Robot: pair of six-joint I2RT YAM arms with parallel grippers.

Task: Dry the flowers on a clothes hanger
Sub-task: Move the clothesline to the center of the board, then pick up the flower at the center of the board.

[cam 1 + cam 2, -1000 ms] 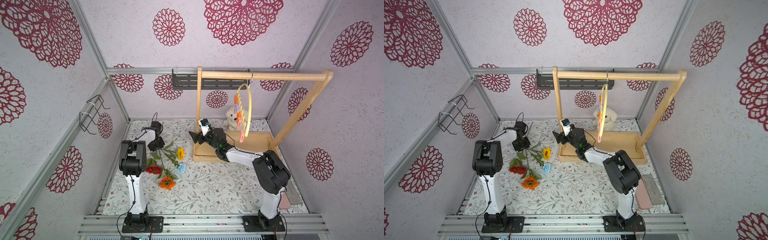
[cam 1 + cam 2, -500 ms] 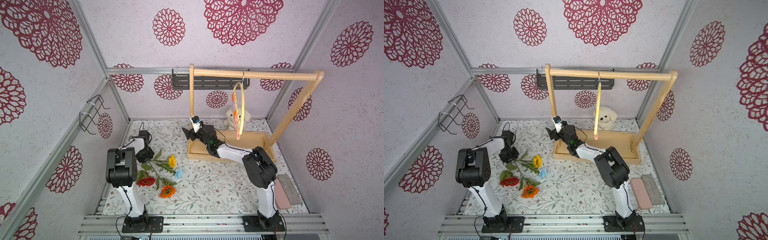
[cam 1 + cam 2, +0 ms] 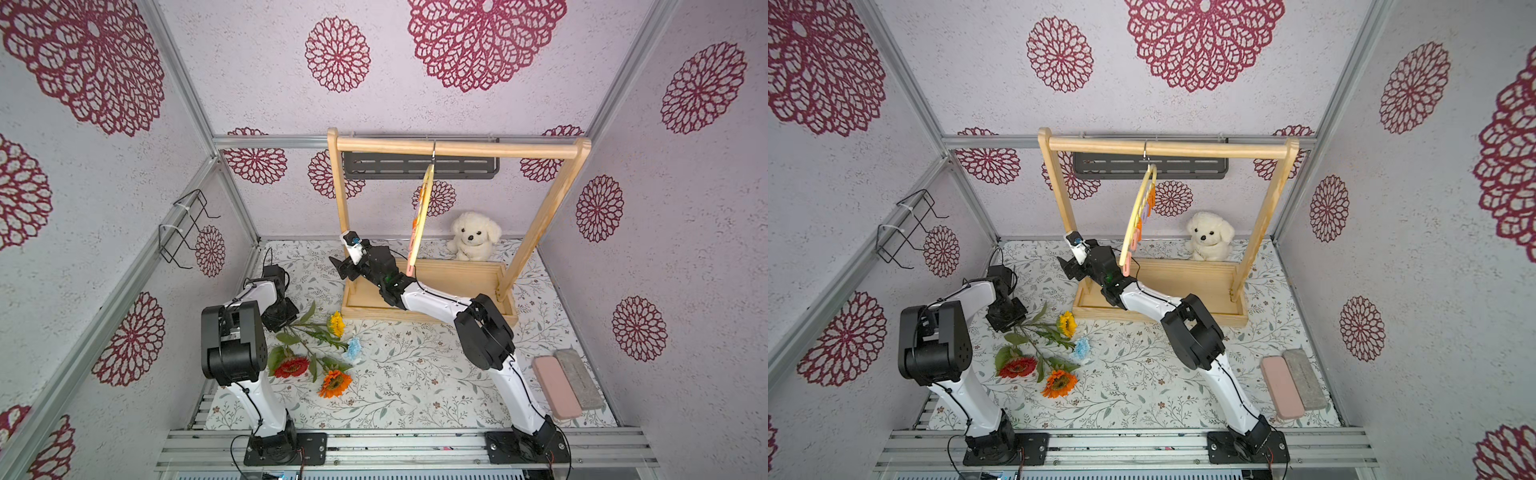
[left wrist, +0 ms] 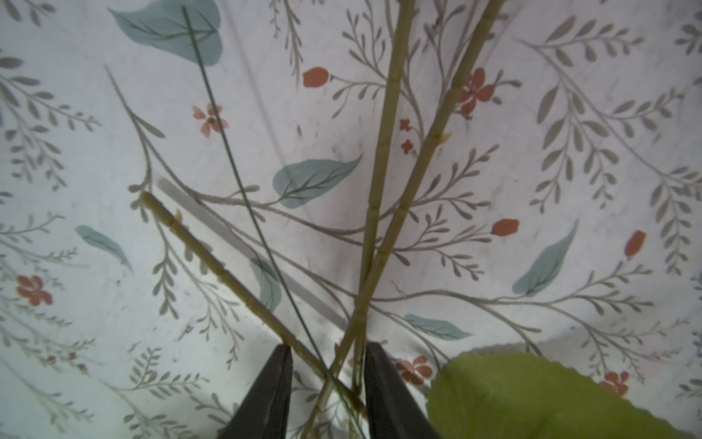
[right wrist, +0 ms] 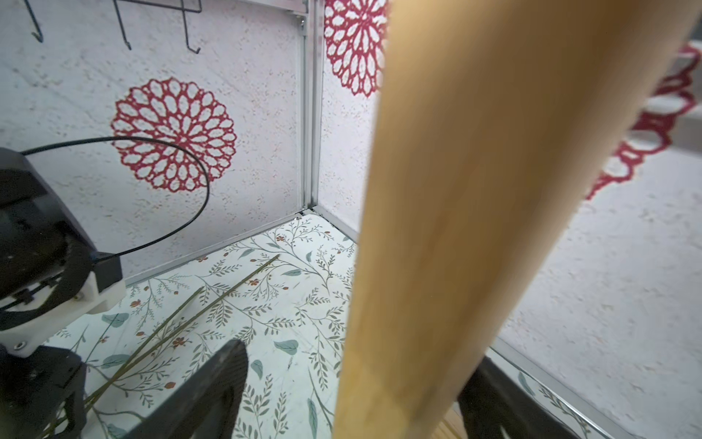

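Note:
The flowers lie on the floral cloth in both top views: a yellow sunflower [image 3: 336,324], a red bloom [image 3: 291,367], an orange bloom [image 3: 334,383] and a small light-blue one [image 3: 353,348]. My left gripper [image 3: 287,323] [image 4: 326,351] is partly open around their crossed stems [image 4: 380,197], low over the cloth. The pale yellow clothes hanger [image 3: 419,216] [image 3: 1138,220] with its clothespins hangs edge-on by its hook from the wooden rack's top bar [image 3: 457,148]. My right gripper [image 3: 343,269] [image 5: 359,355] stands open around the rack's left post [image 5: 456,190], one finger against it, the other apart.
A white plush dog [image 3: 471,237] sits behind the rack's tray base [image 3: 432,316]. Pink [image 3: 557,386] and grey [image 3: 577,378] blocks lie at the right. A wire holder [image 3: 183,228] hangs on the left wall, a black shelf [image 3: 419,166] on the back wall.
The wooden rack with the hanger has slid left with my right gripper around its post. My left gripper has drawn the flowers left and nearer by their stems.

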